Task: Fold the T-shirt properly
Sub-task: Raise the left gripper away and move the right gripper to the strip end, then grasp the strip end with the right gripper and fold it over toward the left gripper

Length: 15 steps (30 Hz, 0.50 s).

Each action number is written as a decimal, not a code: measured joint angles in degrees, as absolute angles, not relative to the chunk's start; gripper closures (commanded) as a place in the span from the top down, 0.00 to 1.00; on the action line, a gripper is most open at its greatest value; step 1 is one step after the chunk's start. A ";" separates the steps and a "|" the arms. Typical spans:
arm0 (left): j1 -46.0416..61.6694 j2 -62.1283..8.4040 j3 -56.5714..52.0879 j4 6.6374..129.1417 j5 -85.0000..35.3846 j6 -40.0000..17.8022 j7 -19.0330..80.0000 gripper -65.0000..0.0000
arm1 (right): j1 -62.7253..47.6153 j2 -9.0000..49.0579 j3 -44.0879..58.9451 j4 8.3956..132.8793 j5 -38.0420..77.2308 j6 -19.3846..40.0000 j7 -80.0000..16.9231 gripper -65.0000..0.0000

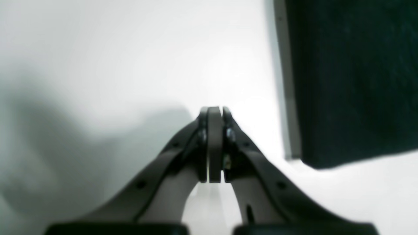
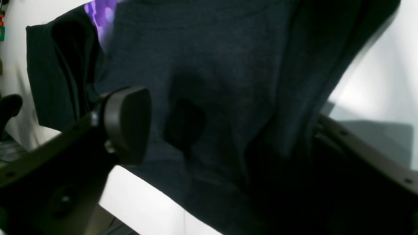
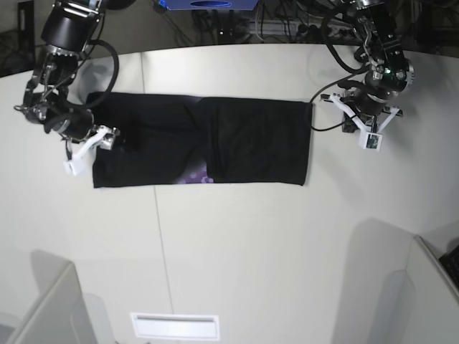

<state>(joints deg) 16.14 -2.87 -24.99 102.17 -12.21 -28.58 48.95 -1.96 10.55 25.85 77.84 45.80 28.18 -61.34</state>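
Note:
The black T-shirt (image 3: 215,140) lies as a long band across the white table (image 3: 251,244), with a bit of purple print (image 3: 193,176) showing at its near edge. My right gripper (image 3: 107,140) is at the shirt's left end, open wide. In the right wrist view, one finger (image 2: 127,124) sits above the dark T-shirt (image 2: 212,65); the other finger (image 2: 359,153) is partly covered by the cloth. My left gripper (image 3: 358,118) hovers just off the shirt's right edge. In the left wrist view, the left gripper (image 1: 214,109) is shut on nothing, and the T-shirt (image 1: 352,81) lies beside it.
A seam (image 3: 156,236) runs down the table. Cables and dark equipment (image 3: 237,21) crowd the far edge. A white slot (image 3: 174,326) sits at the near edge, with grey panels (image 3: 43,308) at both near corners.

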 measured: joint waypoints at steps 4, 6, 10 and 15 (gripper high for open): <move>15.20 -1.52 -23.57 99.96 -12.29 -28.60 48.86 0.00 | -2.28 10.74 25.45 77.17 44.16 27.94 -60.18 0.19; 15.18 -1.08 -23.46 99.68 -12.40 -28.80 48.86 0.00 | -2.59 11.16 25.32 77.01 43.75 27.88 -59.77 0.00; 15.27 -1.13 -21.23 99.50 -12.01 -28.56 48.88 0.00 | -2.07 11.11 25.32 77.28 39.83 27.92 -57.56 0.00; 15.42 -0.97 -18.59 99.44 -12.25 -28.58 48.84 0.00 | -1.08 9.30 25.47 84.03 24.03 27.49 -57.14 0.00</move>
